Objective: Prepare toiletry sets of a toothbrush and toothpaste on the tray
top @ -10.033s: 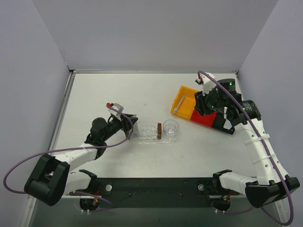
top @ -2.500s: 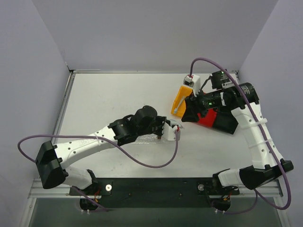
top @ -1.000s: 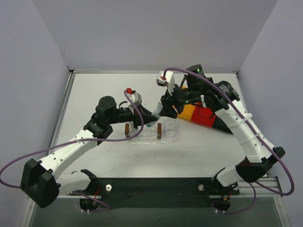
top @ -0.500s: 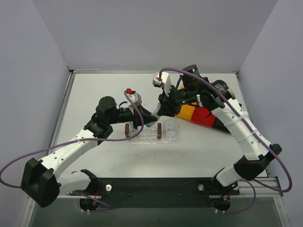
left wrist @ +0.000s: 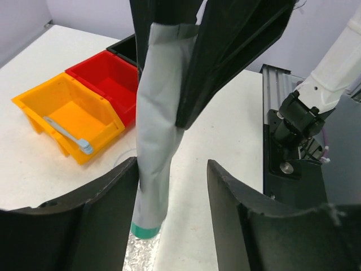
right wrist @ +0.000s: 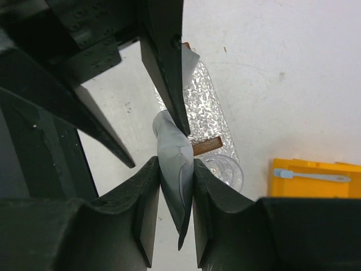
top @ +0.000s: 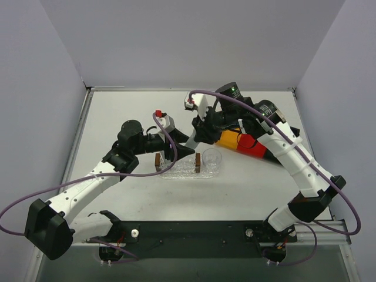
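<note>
My right gripper (right wrist: pixel 174 169) is shut on the toothpaste (right wrist: pixel 175 144), a silvery-grey tube, and holds it upright with its green cap down over the tray (right wrist: pixel 204 96). In the left wrist view the toothpaste (left wrist: pixel 155 135) hangs between my left gripper's (left wrist: pixel 172 165) open fingers, close to the left finger (left wrist: pixel 107 197), with its cap high above the tray (left wrist: pixel 141 257). In the top view both grippers meet over the tray (top: pixel 182 169): left (top: pixel 184 150), right (top: pixel 194 138). The toothbrush (left wrist: pixel 67 132) lies in the yellow bin (left wrist: pixel 39 101); it also shows in the right wrist view (right wrist: pixel 316 176).
A clear round cup (top: pixel 211 160) stands on the tray's right end. Two small brown blocks (top: pixel 158 160) (top: pixel 198 161) stand on the tray. The red bin (top: pixel 251 145) sits beside the yellow bin (top: pixel 226 138), both partly under the right arm.
The right arm has swung left from the bins to take the toothpaste from the left gripper over the tray. The left gripper has opened around the tube, and the right gripper moved far left.
</note>
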